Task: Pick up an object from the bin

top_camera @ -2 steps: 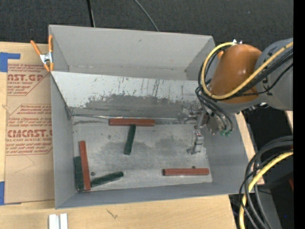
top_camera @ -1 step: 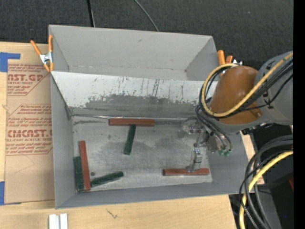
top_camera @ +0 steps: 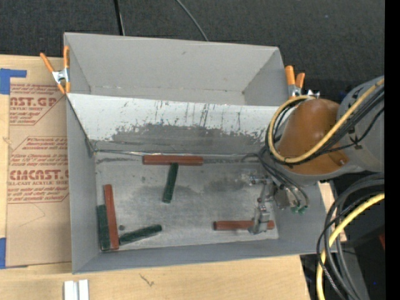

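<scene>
Grey metal bin [top_camera: 81,186], floor scuffed; a few thin sticks lie loose on it, some touching.

Hand [top_camera: 260,226] is low over the bin floor near the right wall; cannot tell whether it is open or closed, or whether anything is gripped.

Long red-brown stick [top_camera: 173,160]: well off to the hand's left, against the back slope. Cluster of sticks [top_camera: 107,225], one red-brown and two green: far left of the hand, in the corner. Green stick [top_camera: 169,184]: left of the hand, nearer the middle, its upper end touching the long red-brown stick.

Short red-brown stick [top_camera: 232,225]: directly at the hand, running out leftward from under it, flat on the floor; hand sits at its right end.

Judgement: that stick looks stiff, light and smooth-faced, so not fragile but apt to slip or swing; an end hold would let it pivot; better taken across its narrow width, nearer the middle; it lies flat on metal with little room beneath.
</scene>
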Robot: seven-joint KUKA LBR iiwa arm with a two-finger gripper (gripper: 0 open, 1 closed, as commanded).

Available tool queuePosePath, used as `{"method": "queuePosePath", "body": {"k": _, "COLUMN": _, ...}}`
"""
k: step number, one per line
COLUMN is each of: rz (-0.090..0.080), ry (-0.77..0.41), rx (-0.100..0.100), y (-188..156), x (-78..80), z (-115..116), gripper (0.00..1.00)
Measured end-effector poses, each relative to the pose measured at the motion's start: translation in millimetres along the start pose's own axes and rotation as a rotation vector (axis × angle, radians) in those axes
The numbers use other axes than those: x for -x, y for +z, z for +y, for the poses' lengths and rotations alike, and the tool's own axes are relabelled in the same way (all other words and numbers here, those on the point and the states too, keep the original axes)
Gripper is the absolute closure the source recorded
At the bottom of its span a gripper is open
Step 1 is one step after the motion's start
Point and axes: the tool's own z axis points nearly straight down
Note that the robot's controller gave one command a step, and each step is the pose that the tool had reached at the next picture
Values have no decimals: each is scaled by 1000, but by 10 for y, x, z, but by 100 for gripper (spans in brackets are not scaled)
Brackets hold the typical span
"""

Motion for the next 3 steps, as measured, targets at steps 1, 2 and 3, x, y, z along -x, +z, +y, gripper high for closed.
{"method": "queuePosePath", "body": {"k": 1, "rz": 0, "ry": -218, "rx": 0, "y": 471, "x": -61, "z": -76, "gripper": 100}}
{"method": "queuePosePath", "body": {"k": 2, "rz": 0, "ry": -218, "rx": 0, "y": 471, "x": -61, "z": -76, "gripper": 100}}
{"method": "queuePosePath", "body": {"k": 3, "rz": -3, "ry": -225, "rx": -1, "y": -983, "x": -192, "z": 126, "gripper": 100}}
